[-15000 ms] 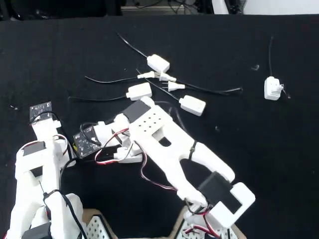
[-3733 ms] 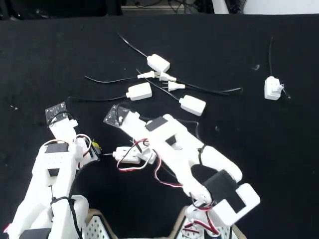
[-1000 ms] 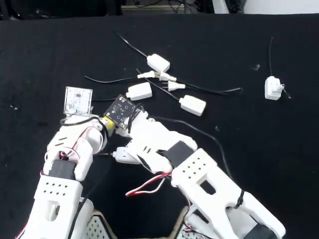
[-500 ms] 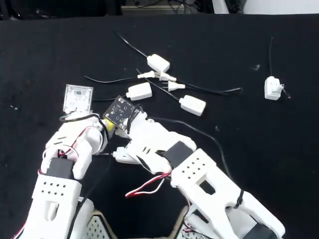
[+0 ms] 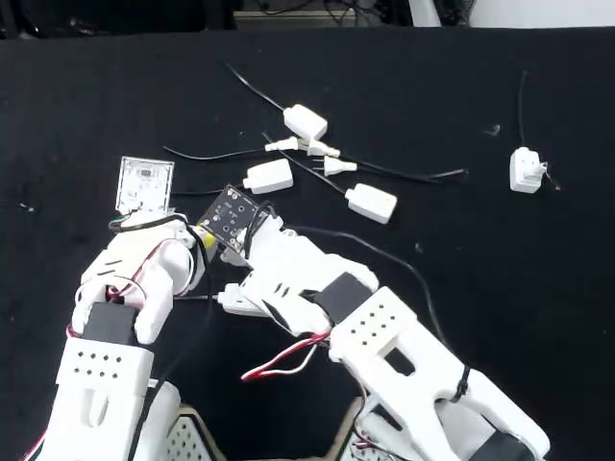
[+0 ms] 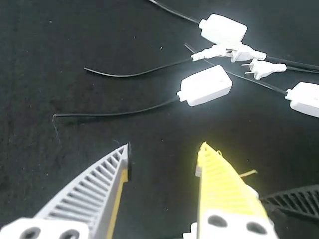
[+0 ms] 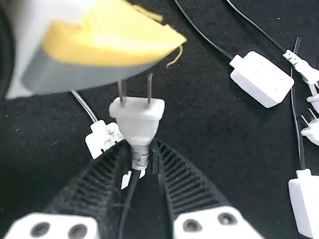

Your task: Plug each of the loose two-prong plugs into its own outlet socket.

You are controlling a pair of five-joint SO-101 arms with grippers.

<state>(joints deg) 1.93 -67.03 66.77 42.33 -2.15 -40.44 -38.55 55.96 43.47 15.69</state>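
Right gripper is clamped tight on a white two-prong plug. Its black fingers pinch the plug at the neck where the cord comes out, so both prongs poke straight out past the fingertips. The thin cord runs back between the fingers.

Left gripper is about half open with nothing in it, just bare black table between its fingers. Its yellow finger sits right in front of the held plug's prongs. Touching or not, can't tell from the right wrist view.

From the high view both arms are bunched together at the near left part of the table, wrists side by side. Just past them is the little pile of parts:

- nearest socket, with its black cord trailing off to the left
- back socket, farther away
- side socket, to the right of those

A loose plug and a second loose plug lie between those three sockets, just beside each other. The lone socket sits well apart on the right side of the table.
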